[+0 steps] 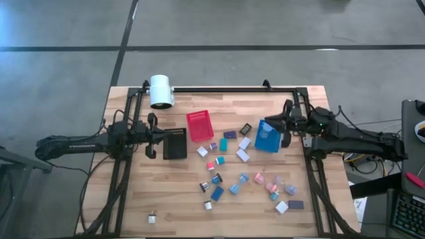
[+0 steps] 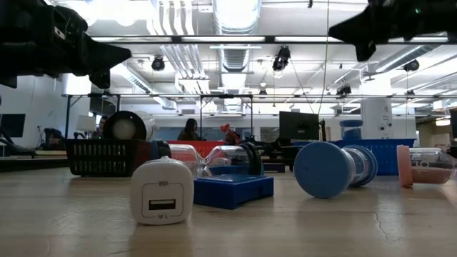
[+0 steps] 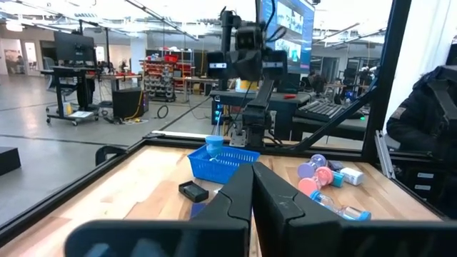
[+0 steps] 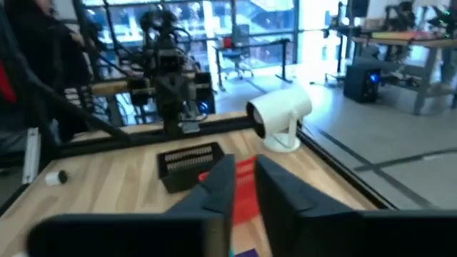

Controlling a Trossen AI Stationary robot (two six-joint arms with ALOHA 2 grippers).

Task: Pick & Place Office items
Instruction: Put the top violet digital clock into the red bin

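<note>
- Step check: my right jaws sit right of centre in the high view, just beside the blue bin. They look pinched nearly shut with nothing I can see between them, so I'd call this the end of a drop-off, though I can't confirm anything landed in the bin.
- My left jaws hang left of centre, next to the black bin, closed and empty. That arm's just waiting.
- The office items are mostly scattered across the lower middle of the desk in the high view, with one stray white piece at lower left. Plenty left to sort, I reckon.
- Next move probably calls for opening the right jaws wide, swinging back over the pile and coming down on one small piece without nudging its neighbours. They're packed close, so that's fiddly.
- View differences: the high view gives the whole layout and the red bin. The low view shows a white plug-like block and a blue round piece close up, but hides the spacing. My right wrist view shows the big white cylinder at upper right of its frame.
</note>
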